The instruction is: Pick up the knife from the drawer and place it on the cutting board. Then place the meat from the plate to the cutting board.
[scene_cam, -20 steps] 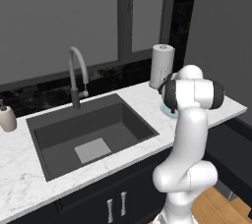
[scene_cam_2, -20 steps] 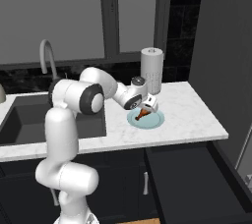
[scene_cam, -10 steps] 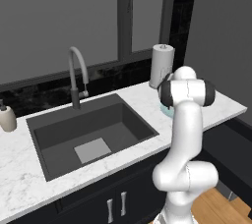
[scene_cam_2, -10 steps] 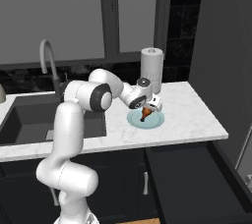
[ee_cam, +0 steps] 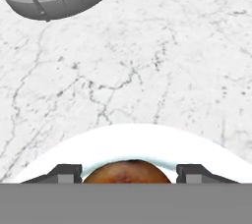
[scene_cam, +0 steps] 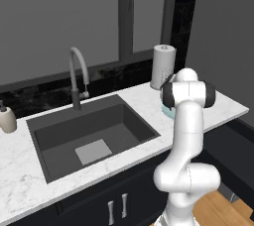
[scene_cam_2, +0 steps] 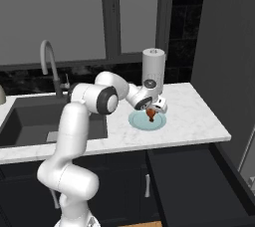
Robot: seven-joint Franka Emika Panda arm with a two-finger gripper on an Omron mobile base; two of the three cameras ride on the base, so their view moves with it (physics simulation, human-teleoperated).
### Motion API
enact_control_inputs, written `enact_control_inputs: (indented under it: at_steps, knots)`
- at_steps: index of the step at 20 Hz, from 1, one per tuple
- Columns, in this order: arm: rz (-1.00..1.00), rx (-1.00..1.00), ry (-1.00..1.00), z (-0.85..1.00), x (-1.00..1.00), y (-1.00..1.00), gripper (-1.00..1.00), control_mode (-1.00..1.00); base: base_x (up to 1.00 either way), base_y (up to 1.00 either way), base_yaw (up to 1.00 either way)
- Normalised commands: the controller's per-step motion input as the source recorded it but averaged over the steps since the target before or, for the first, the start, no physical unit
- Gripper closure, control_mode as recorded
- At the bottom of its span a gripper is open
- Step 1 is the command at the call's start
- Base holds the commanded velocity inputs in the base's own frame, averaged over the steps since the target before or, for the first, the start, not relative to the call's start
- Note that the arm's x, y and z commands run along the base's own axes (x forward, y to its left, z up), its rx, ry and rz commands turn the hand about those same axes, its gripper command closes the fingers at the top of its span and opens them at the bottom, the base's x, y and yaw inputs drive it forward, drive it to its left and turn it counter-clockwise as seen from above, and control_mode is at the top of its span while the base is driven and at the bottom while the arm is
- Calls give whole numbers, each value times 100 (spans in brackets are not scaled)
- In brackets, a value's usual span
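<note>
The orange-brown meat [scene_cam_2: 151, 115] lies on the pale teal plate [scene_cam_2: 134, 120] on the marble counter, in front of the paper towel roll. My gripper [scene_cam_2: 152, 112] reaches down onto the plate. In the hand view its fingertips [ee_cam: 66, 171] stand close on either side of the meat [ee_cam: 127, 173], a thin gap still showing on the right, and the plate rim [ee_cam: 128, 137] curves just beyond. The plate's edge [scene_cam: 167, 113] peeks out behind my arm in the left base view. The black drawer [scene_cam_2: 199, 181] stands pulled out at lower right. The knife and the cutting board are out of view.
A white paper towel roll [scene_cam_2: 153, 69] stands just behind the plate. The sink [scene_cam: 89, 131] with its curved faucet [scene_cam: 77, 76] lies to the left, a soap dispenser [scene_cam: 7, 119] at the far left. A dark tall cabinet wall bounds the counter on the right.
The gripper has shifted right over the plate, and its fingers have drawn in around the meat.
</note>
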Motion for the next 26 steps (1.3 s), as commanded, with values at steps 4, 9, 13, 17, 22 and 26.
enact_control_inputs:
  at_steps: [4,9,13,17,22,26]
  knots:
    - [0,0,0,-39,-31,0,100,-100,0,0,0]
    - [0,1,-7,14,-59,-12,100,-100,0,0,0]
    - [0,14,-11,81,-44,-14,100,-100,0,0,0]
    - [4,13,-11,100,-49,-1,100,-100,0,0,0]
    - [11,12,-4,96,-57,2,100,-100,0,0,0]
    - [4,1,0,49,-55,30,100,-100,0,0,0]
